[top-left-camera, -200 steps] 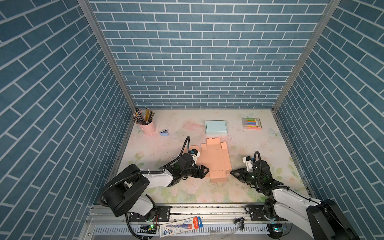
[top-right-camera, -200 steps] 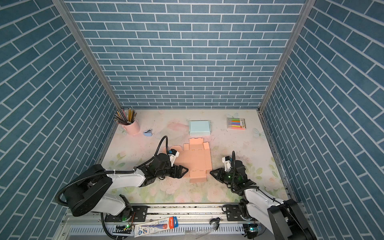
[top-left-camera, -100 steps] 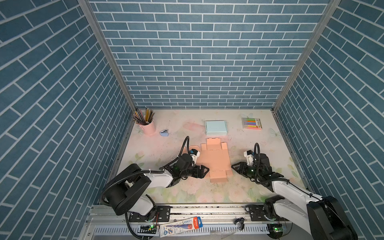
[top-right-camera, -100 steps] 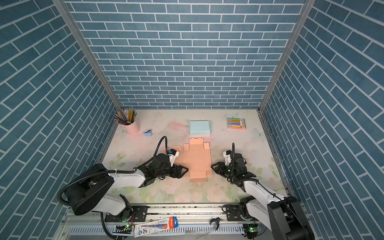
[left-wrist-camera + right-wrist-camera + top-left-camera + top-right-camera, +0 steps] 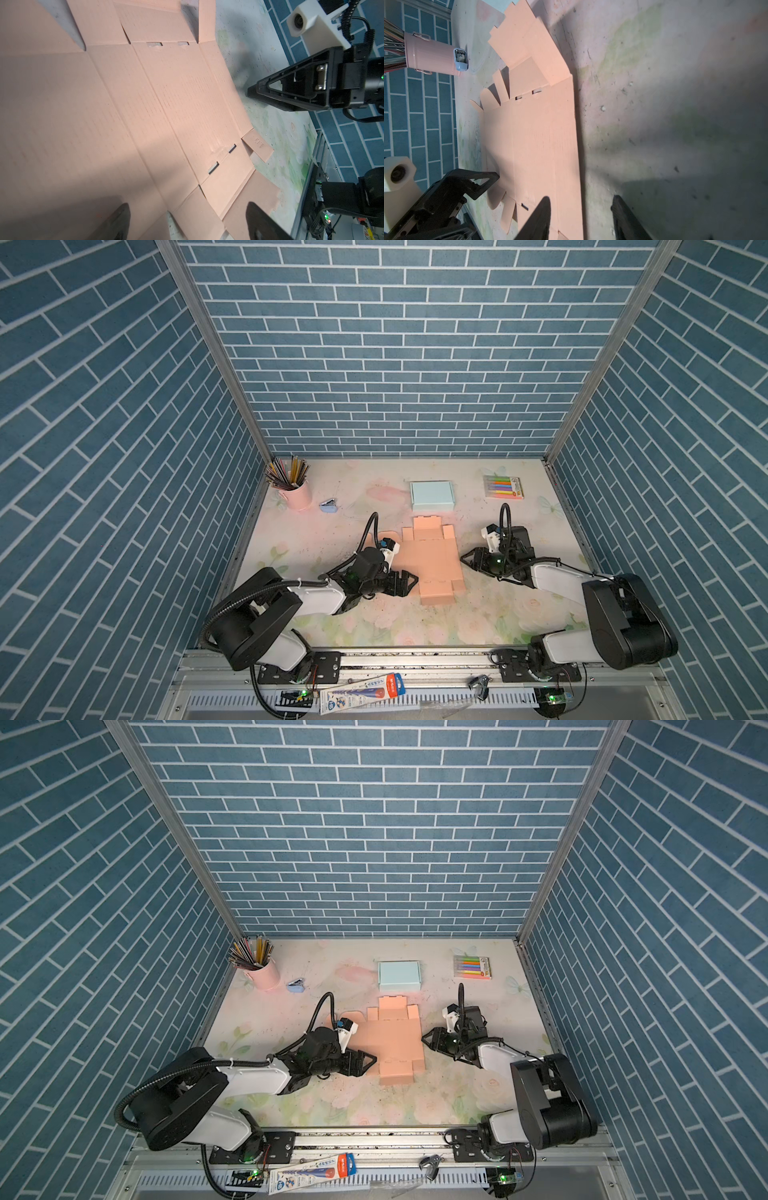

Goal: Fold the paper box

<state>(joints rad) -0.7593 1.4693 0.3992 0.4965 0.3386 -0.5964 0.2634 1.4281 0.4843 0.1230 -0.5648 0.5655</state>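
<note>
**Both grippers at the flat box, no panel raised yet**

The paper box (image 5: 432,560) lies unfolded in the middle of the surface (image 5: 374,614), a little nearer the front edge than the back. It is a peach card blank, and only the small flaps at its front and rear ends are tipped up.

The left gripper (image 5: 409,585) sits at the blank's left edge with its jaws spread wide and nothing between them. The right gripper (image 5: 581,197) is at the right edge with its jaws partly apart. One finger is over the card and the other over the bare surface, so it grips nothing. Whether that finger touches the card is hard to tell from the wrist view.

The step in hand looks like the approach to the first fold of a long side panel. The next move probably calls for the right gripper to get under or pinch the right edge and lift it along the crease. Meanwhile the left gripper would pin the base so the blank does not slide.

Count:
- one flat peach box
- one folded pale blue box (image 5: 431,494) near the back edge
- one pink pencil cup (image 5: 296,495) in the back left corner
- one small blue stapler (image 5: 328,506) beside the cup
- one marker pack (image 5: 503,487) towards the back right corner
- two grippers
</note>
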